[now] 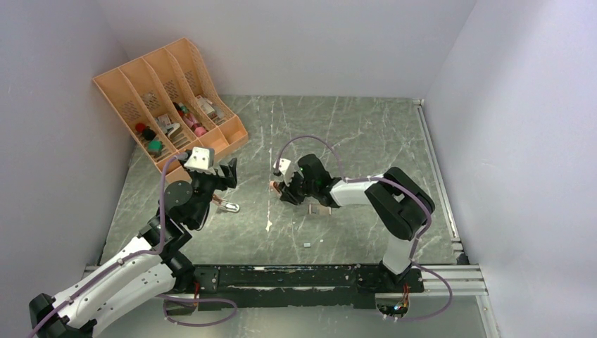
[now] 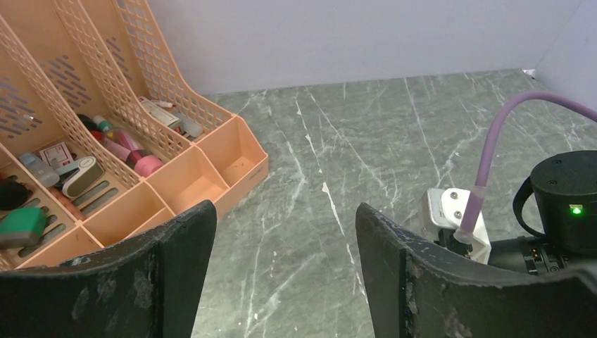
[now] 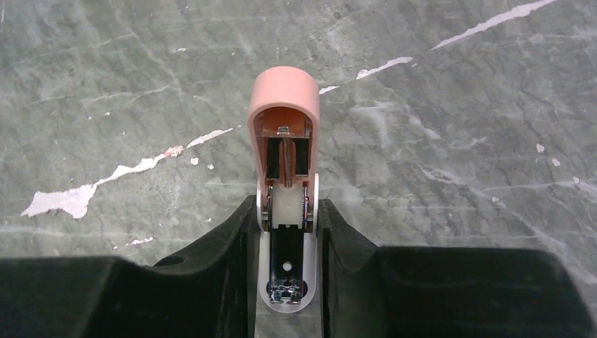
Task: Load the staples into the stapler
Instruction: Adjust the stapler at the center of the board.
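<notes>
Notes on the moment:

The right gripper (image 3: 287, 215) held the stapler (image 3: 283, 98) in the middle of the table (image 1: 366, 127), fingers pressed against both sides of its base. The stapler's pink lid was hinged open toward the far side. Its spring and white pusher were exposed, and the magazine channel ran back between the fingers.

The left gripper (image 2: 281, 218) stood wide apart with nothing between its fingers. It was raised over the left of the table, just near of the orange desk organiser (image 2: 232, 151).

No staples were in either gripper. A small grey bit (image 1: 308, 244) lay on the table, near of the right gripper. It was possibly a strip, but too small to tell. Metal glinted at the near end of the channel; I could not tell whether it was staples.

Risks, as judged:
- The grip sits on a narrow base, so pressing a strip in could twist or tip the stapler.
- The fingers flank the channel closely, and a strip lowered between them could foul on a finger.
- The open lid could drop shut if the stapler tilts.
- A thin strip lying flat on the table could slip or snap when pinched.
</notes>
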`<state>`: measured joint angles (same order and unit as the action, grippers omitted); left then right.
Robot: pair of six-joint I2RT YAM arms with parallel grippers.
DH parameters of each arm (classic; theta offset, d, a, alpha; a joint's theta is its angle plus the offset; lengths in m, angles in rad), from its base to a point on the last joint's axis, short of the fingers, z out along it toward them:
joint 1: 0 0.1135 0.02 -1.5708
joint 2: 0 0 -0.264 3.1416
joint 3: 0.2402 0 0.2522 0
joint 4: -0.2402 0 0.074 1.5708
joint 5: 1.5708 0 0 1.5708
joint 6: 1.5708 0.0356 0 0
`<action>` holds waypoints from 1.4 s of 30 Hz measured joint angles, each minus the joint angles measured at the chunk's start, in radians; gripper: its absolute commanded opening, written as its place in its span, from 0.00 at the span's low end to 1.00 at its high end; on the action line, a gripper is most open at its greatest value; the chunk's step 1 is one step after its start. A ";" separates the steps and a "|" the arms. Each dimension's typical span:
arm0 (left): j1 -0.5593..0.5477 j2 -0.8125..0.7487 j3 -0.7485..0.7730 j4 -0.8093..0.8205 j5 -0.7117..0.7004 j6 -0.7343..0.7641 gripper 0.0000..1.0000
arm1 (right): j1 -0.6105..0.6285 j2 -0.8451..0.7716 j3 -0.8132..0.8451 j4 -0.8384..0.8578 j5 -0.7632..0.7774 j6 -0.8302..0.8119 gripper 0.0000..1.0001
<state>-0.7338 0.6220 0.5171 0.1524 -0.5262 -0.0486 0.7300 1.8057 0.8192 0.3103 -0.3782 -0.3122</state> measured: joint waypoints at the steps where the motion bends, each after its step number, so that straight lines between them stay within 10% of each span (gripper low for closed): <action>1: 0.000 0.000 0.000 0.000 0.000 0.000 0.77 | 0.004 0.001 0.000 0.004 0.009 0.008 0.24; 13: 0.000 -0.003 0.000 0.000 -0.005 0.002 0.77 | 0.152 0.144 0.160 0.067 0.178 0.116 0.26; 18: 0.000 -0.008 0.000 0.000 -0.005 0.005 0.79 | 0.158 0.157 0.178 0.067 0.191 0.136 0.55; 24: 0.000 0.002 0.018 -0.025 -0.006 0.004 0.86 | 0.154 0.130 0.164 0.045 0.162 0.141 0.60; 37: 0.002 0.039 0.082 -0.068 0.105 -0.027 0.87 | 0.133 -0.570 -0.406 0.268 0.089 0.175 0.50; 42: 0.003 0.039 0.082 -0.069 0.138 -0.031 0.87 | 0.135 -0.740 -0.479 0.091 0.083 0.204 0.47</action>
<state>-0.7311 0.6613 0.5991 0.0837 -0.3878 -0.0795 0.8654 1.0657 0.3401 0.4011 -0.2955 -0.1085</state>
